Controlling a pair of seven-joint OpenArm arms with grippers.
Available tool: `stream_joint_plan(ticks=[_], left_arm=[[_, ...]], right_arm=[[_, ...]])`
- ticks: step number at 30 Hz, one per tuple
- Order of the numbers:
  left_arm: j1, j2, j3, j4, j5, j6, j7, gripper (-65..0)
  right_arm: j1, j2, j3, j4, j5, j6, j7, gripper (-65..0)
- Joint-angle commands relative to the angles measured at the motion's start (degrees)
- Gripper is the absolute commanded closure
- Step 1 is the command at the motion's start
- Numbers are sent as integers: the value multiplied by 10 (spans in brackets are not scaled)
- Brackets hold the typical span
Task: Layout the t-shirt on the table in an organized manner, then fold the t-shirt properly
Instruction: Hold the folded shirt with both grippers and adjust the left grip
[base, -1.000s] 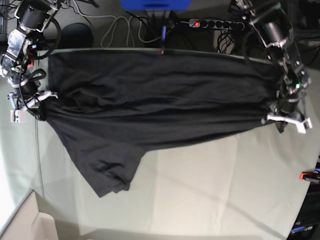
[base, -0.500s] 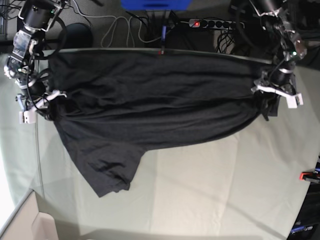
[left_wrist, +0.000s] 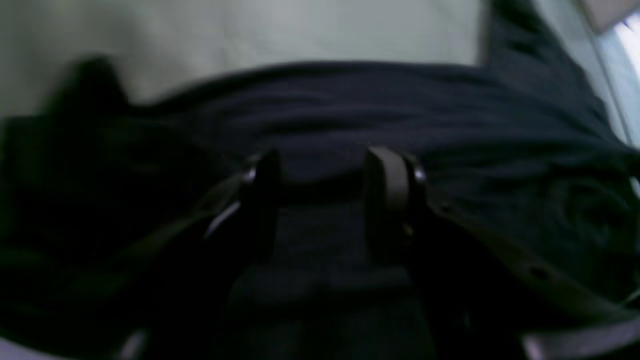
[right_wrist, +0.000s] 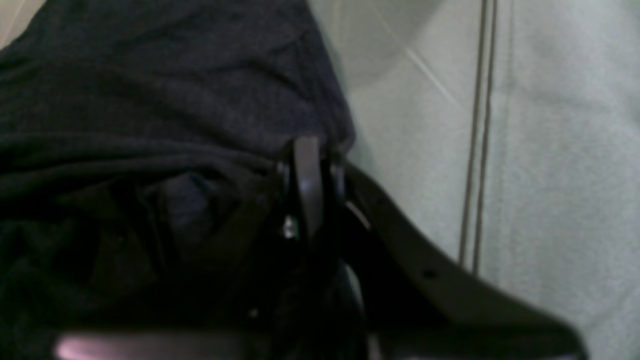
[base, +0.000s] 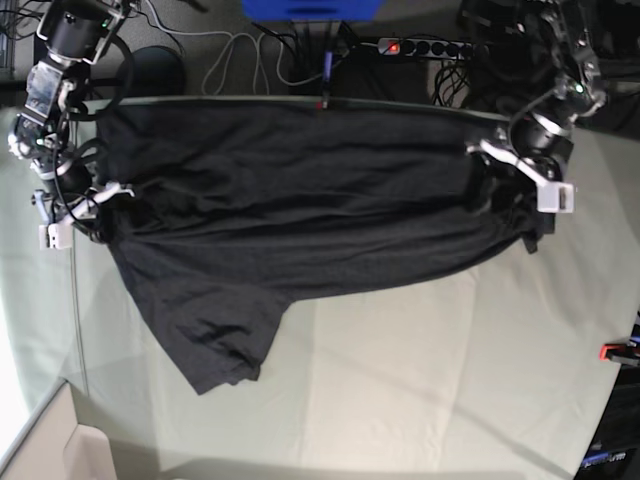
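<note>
The t-shirt (base: 300, 210) lies spread across the far half of the table (base: 430, 370), one sleeve trailing toward the near side. The right gripper (right_wrist: 307, 185) is clenched on the shirt's edge at the base view's left. The left gripper (left_wrist: 330, 185) stands released, jaws apart over the dark cloth, nothing between them. Behind the table run a power strip (base: 420, 46), white cables (base: 240, 55) and a blue box (base: 312, 8); a red clamp (base: 615, 351) sits at the right edge.

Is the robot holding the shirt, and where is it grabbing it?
The right gripper is pinched shut on the t-shirt, at its edge near the table's side. The left gripper is open over the other end, holding nothing.
</note>
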Motion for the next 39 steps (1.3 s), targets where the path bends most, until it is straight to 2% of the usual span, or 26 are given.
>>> stream_joint_plan(ticks=[1, 7, 10, 13, 18, 21, 25, 29, 39], left_arm=[[0, -6, -5, 14, -7, 0, -13, -265], [-38, -6, -19, 16, -11, 1, -15, -266], [-79, -2, -51, 18, -11, 27, -13, -268], [-115, 0, -70, 33, -7, 81, -13, -271], [-162, -9, -80, -7, -6, 206, -13, -271], [-188, -38, -59, -77, -6, 240, -13, -272], [-205, -57, -19, -145, -7, 257, -13, -272], [-205, -62, 24, -156, -7, 264, -14, -272], [-181, -59, 31, -160, -6, 264, -13, -268]], right_arm=[[7, 9, 2, 9, 11, -1, 15, 0], [8, 8, 2, 9, 11, -1, 15, 0], [8, 8, 2, 9, 11, -1, 15, 0], [8, 8, 2, 9, 11, -1, 15, 0], [8, 8, 2, 9, 11, -1, 15, 0], [8, 8, 2, 9, 11, -1, 15, 0], [8, 8, 2, 9, 10, -1, 15, 0], [7, 10, 2, 9, 10, -1, 15, 0], [6, 10, 2, 9, 10, -1, 15, 0]])
